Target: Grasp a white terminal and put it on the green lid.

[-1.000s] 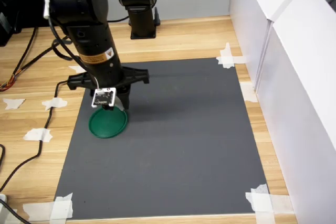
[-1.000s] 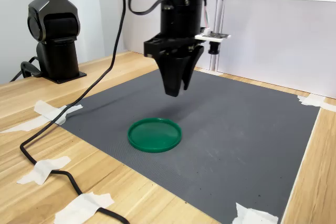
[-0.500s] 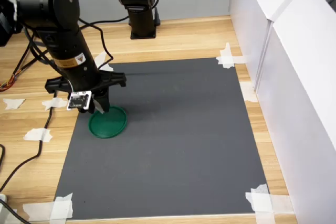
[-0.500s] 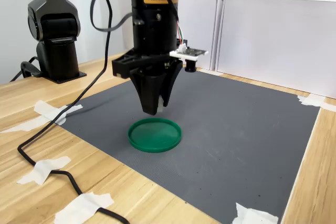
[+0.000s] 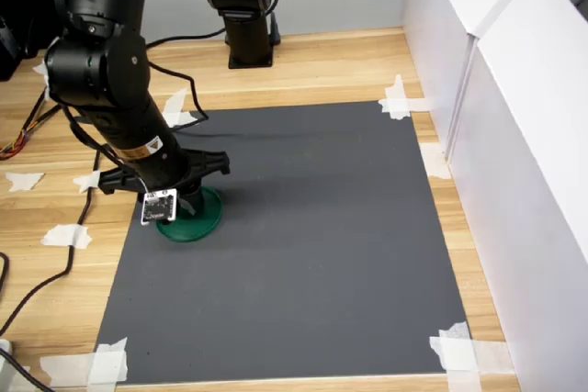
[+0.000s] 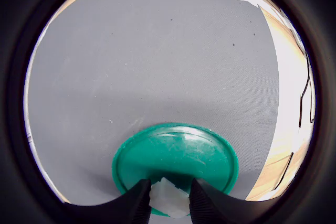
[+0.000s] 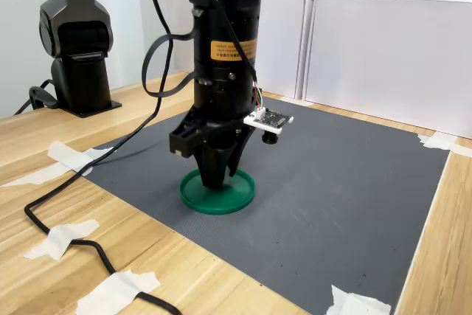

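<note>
Mat (image 5: 312,245) bare beyond green lid (image 5: 204,219); white wall (image 5: 496,135) hems the first exterior view's right.

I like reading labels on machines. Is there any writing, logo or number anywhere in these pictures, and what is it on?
Yellow sticker on the black arm, with a triangle mark in the first exterior view: lines of print, too small and blurred to read.
Small white circuit board beside the tool: no legible marking.
Green lid, grey mat, white walls: no text.

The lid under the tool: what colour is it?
Dark green; the lid shows best in the wrist view.
</note>
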You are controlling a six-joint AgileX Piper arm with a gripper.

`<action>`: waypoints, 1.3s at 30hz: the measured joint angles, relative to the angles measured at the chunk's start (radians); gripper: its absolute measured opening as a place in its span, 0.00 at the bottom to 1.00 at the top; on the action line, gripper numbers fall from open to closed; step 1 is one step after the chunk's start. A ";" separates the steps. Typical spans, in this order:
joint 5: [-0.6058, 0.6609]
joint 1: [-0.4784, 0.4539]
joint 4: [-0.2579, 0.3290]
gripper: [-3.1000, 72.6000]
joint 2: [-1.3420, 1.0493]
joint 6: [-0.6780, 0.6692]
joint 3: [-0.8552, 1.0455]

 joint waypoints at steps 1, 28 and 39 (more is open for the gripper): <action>0.000 0.000 0.000 0.40 0.001 -0.002 0.000; 0.000 0.000 -0.024 0.78 -0.048 -0.011 0.000; -0.178 0.000 -0.017 0.78 -0.384 -0.040 0.186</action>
